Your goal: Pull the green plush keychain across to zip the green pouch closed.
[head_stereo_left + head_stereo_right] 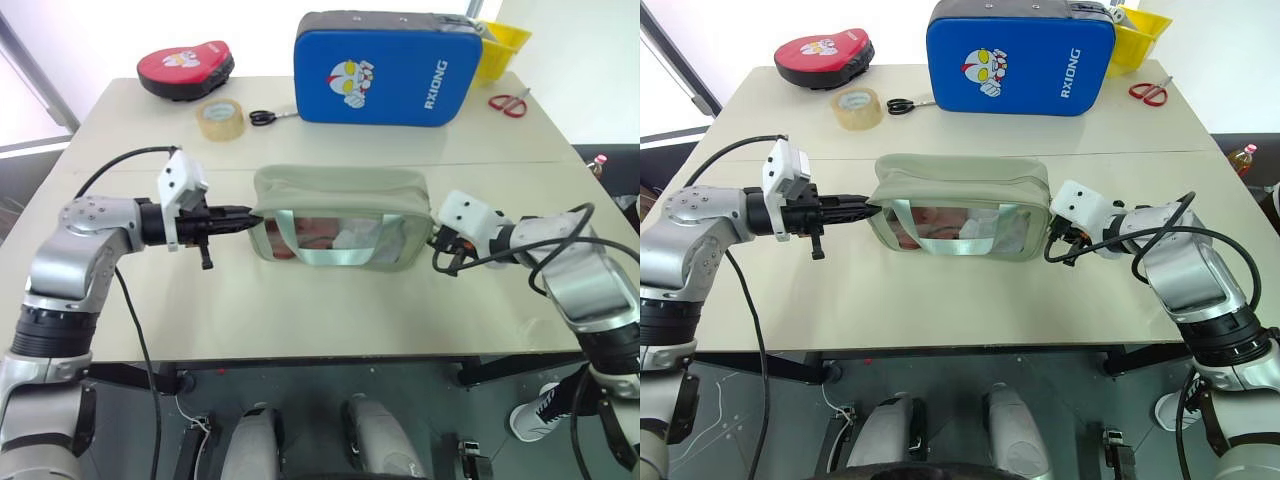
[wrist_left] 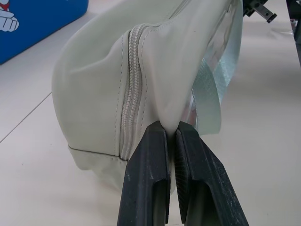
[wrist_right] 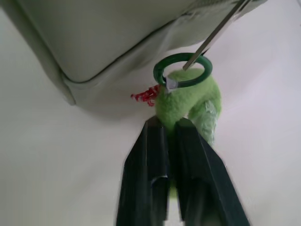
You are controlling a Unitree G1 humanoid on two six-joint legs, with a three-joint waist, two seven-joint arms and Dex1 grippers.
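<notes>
The pale green pouch [image 1: 340,195] lies across the middle of the table, its clear window and strap facing me. My left gripper [image 1: 250,217] is shut on the fabric at the pouch's left end, right beside the zipper [image 2: 129,89]. At the pouch's right end, low beside its corner, my right gripper [image 3: 171,125] is shut on the green plush keychain [image 3: 188,99]. The fuzzy lime plush hangs from a dark green ring [image 3: 182,69] on a thin metal link that leads up toward the pouch. From the head views the keychain is hidden behind my right gripper [image 1: 1052,240].
A big blue case [image 1: 385,68] stands at the back of the table. A tape roll [image 1: 221,118], black scissors [image 1: 268,117] and a red pad [image 1: 185,68] lie at back left. Red scissors [image 1: 510,102] and a yellow bin [image 1: 505,45] are at back right.
</notes>
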